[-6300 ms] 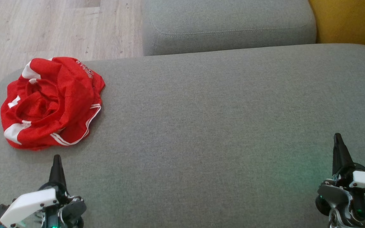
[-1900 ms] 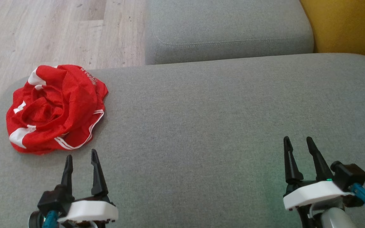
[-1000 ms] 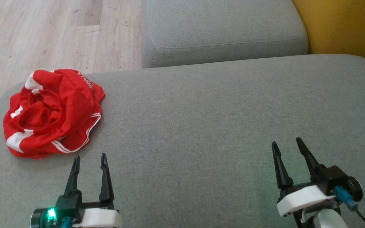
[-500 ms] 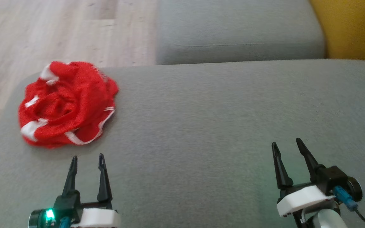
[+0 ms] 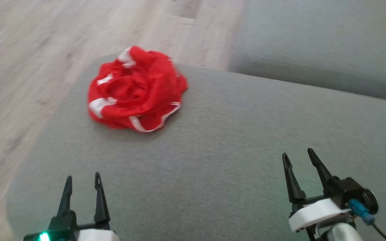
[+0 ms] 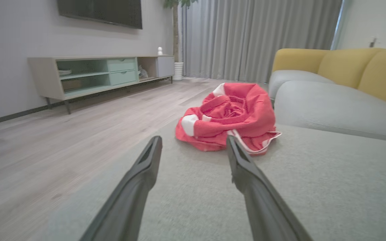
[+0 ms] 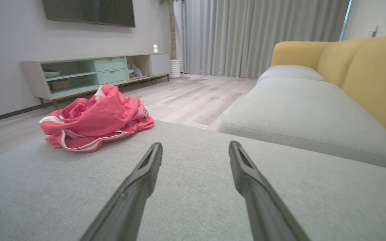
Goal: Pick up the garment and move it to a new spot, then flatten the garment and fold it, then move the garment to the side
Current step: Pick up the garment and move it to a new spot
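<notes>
The garment [image 5: 136, 88] is a crumpled red mesh jersey with white patches and striped trim, heaped near the far left corner of the grey sofa cushion [image 5: 230, 134]. It also lies ahead of my left gripper's fingers as the garment [image 6: 228, 115], and off to the left as the garment [image 7: 95, 118] in the right wrist view. My left gripper [image 5: 82, 179] stands open and empty at the lower left, well short of the heap. At the lower right my right gripper [image 5: 297, 155] is open too, nothing between its fingers.
Wooden floor [image 5: 28, 67] lies left of and beyond the cushion's rounded edge. A second grey cushion [image 5: 313, 60] sits behind on the right, with yellow backrests [image 7: 374, 73]. A low TV cabinet [image 6: 95, 75] and curtains [image 6: 246, 36] stand across the room.
The head camera has swung left, so the jersey now sits nearer the picture's middle. Both grippers stay open and low; the jersey itself has not moved on the cushion.
</notes>
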Controlling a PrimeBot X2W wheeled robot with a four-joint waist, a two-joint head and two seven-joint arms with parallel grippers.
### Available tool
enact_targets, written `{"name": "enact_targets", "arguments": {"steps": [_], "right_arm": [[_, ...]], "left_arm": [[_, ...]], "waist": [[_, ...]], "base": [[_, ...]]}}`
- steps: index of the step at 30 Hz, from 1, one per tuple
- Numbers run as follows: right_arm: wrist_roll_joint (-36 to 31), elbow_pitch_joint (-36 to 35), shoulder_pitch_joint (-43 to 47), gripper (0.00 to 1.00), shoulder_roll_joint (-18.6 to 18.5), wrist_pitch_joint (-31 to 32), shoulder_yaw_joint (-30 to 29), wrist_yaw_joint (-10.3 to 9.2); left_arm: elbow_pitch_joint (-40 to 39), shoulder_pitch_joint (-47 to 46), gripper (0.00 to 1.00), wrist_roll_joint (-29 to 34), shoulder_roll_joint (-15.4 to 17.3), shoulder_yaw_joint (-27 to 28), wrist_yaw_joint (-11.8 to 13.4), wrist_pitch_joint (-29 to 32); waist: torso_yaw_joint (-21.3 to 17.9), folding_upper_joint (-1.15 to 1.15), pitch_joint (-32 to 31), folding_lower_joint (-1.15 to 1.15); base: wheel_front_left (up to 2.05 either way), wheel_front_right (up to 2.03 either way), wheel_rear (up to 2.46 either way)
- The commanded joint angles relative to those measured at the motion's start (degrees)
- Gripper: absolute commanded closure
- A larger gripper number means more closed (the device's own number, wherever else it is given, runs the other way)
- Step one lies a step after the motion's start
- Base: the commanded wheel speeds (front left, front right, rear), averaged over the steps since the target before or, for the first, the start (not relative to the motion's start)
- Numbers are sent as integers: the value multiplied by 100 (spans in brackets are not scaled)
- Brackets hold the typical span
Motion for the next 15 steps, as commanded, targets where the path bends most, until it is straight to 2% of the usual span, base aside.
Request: {"name": "enact_targets", "arguments": {"steps": [1,9,15], "right_arm": [[35,-163,-103,0,-58,-68,137,23],[36,-162,-21,0,-58,-68,156,23],[-225,-164,-54,0,-58,-68,73,23]], "left_arm": [[-203,-168,0,95,28,214,-21,-69],[-272,-101,0,213,70,454,-109,-69],[-744,-486,0,357,244,793,46,-69]], "waist": [[369,0,-36,0],[506,0,-18,0],[127,0,349,0]], "base": [[0,0,0],[0,0,0],[0,0,0]]}}
